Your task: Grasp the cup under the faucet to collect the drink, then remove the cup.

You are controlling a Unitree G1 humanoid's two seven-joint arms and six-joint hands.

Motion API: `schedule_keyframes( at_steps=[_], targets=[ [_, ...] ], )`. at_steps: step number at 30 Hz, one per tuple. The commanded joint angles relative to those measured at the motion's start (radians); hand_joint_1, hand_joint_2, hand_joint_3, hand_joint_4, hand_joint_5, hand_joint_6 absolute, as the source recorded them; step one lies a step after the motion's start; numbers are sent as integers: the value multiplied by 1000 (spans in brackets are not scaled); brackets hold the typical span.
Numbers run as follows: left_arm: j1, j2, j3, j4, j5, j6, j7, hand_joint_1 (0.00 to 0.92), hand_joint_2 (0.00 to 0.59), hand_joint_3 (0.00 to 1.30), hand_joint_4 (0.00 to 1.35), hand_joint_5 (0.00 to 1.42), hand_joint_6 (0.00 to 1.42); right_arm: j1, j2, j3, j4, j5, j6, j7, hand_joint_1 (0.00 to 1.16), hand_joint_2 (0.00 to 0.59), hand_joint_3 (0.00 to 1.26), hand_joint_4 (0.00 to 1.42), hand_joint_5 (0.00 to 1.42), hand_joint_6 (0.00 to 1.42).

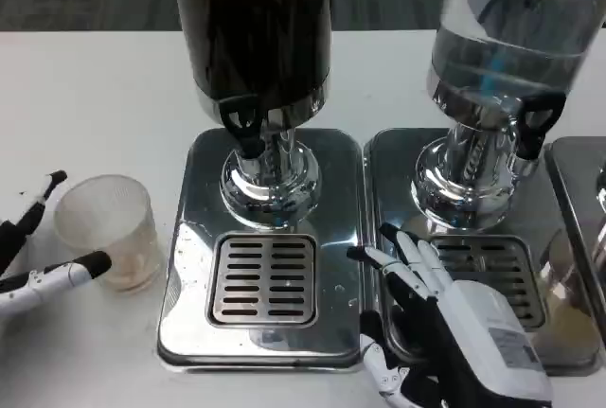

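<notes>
A clear plastic cup (pixel 107 228) stands upright on the white table, left of the dark drink dispenser (pixel 256 39). My left hand (pixel 38 252) reaches in from the left edge; one finger lies against the cup's near side and another stands just off its far side, so the fingers bracket the cup without closing on it. The black faucet (pixel 243 126) hangs above the steel drip tray and its grate (pixel 263 278), with nothing under it. My right hand (pixel 440 323) rests with fingers spread and empty over the near left of the neighbouring tray.
A second dispenser (pixel 507 39) with clear liquid and a black tap (pixel 535 122) stands to the right on its own steel tray (pixel 388 157). A third tray's edge (pixel 578 238) shows at the far right. White table extends to the left and behind the cup.
</notes>
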Motion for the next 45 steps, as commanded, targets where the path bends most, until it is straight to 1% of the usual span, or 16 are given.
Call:
schedule_keyframes(
  at_steps=[1,7,15,21,32,35,41,45],
  targets=[
    [-27,-6,-18,14,9,-4,-10,34,6,0,0,2,47,-5,-1,1,10,7,4,-9,507,586,188,12,0,180],
    [-40,-15,-26,23,11,-2,-14,40,6,0,0,2,51,8,-1,3,2,8,3,-11,505,586,188,12,0,181],
    [-75,-33,-58,37,19,7,-17,46,14,0,0,10,54,24,-1,2,-9,5,4,-15,504,586,188,12,0,182],
    [-91,-47,-70,51,24,14,-14,46,15,0,0,13,55,24,0,2,-4,6,1,-18,503,586,188,12,0,187],
    [-107,-55,-91,64,24,18,-5,62,23,0,0,20,69,22,-3,1,3,15,-5,-20,501,586,188,12,0,183],
    [-107,-58,-89,66,20,13,-5,69,37,0,0,27,81,22,-3,2,4,18,-4,-22,500,586,188,12,0,183],
    [-108,-69,-84,70,10,-6,-12,118,68,0,0,92,132,12,-1,4,8,20,-1,-25,500,586,189,17,2,182],
    [-109,-79,-81,75,5,-12,-14,158,82,0,0,159,201,8,-3,5,11,21,1,-22,499,586,194,20,3,182]
  ],
)
